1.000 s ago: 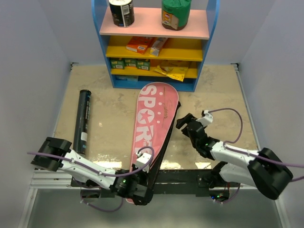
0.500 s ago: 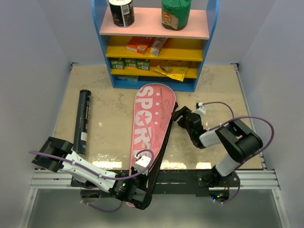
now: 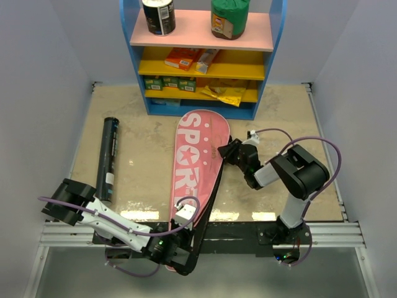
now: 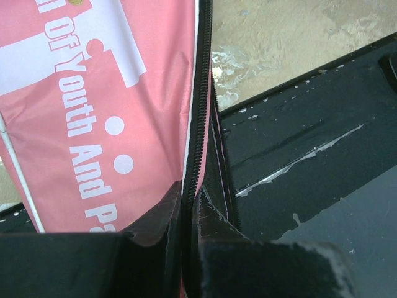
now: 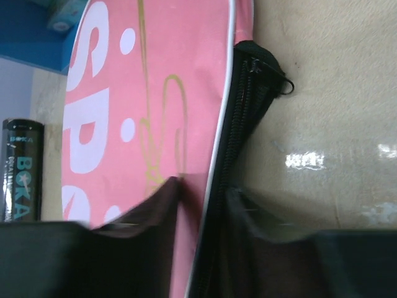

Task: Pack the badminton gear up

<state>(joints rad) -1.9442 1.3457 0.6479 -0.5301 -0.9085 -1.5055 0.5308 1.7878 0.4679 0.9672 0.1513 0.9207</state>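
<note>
The left gripper is clenched on the black zip seam at the narrow handle end of the pink racket bag, which overhangs the near edge of the desk. The right gripper is set astride the bag's right-hand rim, with one finger on the pink face and the other against the black side band. Whether it is pressed home cannot be told. The zip pull is seen beyond it, up by the rounded head of the bag, untouched.

The bag is laid from the middle of the near edge toward the far edge, where its head is close to the shelf unit. The black shuttlecock tube is left out along the left edge, well apart from the bag. No rackets or shuttlecocks are visible.

Several risks are judged likely. If the rim is only lightly caught, the fabric could be lost when the opening is spread. If the bag is pulled unevenly, it could be dragged or swung off the near edge, or its head pushed into the shelf unit. The seam could also be strained where it is pinched.
</note>
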